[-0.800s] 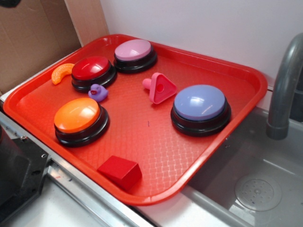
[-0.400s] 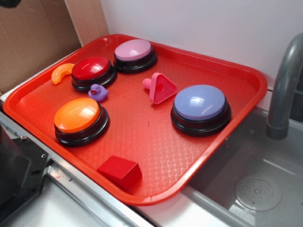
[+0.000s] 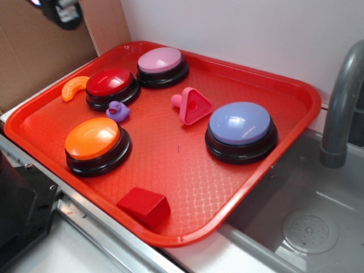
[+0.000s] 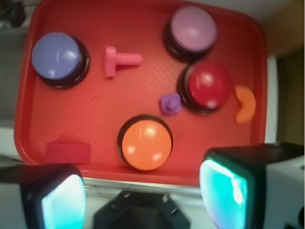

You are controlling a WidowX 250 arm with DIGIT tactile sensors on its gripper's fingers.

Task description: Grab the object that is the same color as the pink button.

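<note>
Four domed push buttons sit on the red plastic tray [image 3: 296, 94] in the exterior view: pale pink button [image 3: 162, 65] upper centre, red button [image 3: 111, 86] to its left, orange button [image 3: 96, 145] lower left, lavender-blue button [image 3: 240, 131] right of centre. One hot-pink triangular plastic block [image 3: 192, 106] with a round hole and a short stub lies mid-frame, between the pink button and the lavender-blue one, touching neither. One small purple duck [image 3: 117, 111] just below the red button; one orange crescent piece [image 3: 74, 87] at far left; one red rectangular block [image 3: 144, 206] near the bottom rim. Gripper [image 3: 61, 11] shows only as a dark shape at the upper left corner, outside the tray's edge and well apart from the block; finger state can't be told here.

Wrist view, blurred: same count. Pink block [image 4: 119, 60] upper left of centre, stub pointing right, lavender-blue button [image 4: 57, 58] to its left, pink button [image 4: 193, 29] upper right. Gripper fingers [image 4: 221, 188] spread wide at the bottom corners, nothing between them, the red block just above the left one in frame.

Step in hand, as I judge it: the approach. Best done by travelling over the tray to centre on the block, turning the wrist so the pads close across the triangle's flat faces rather than the thin stub, and descending clear of the lavender-blue dome.
</note>
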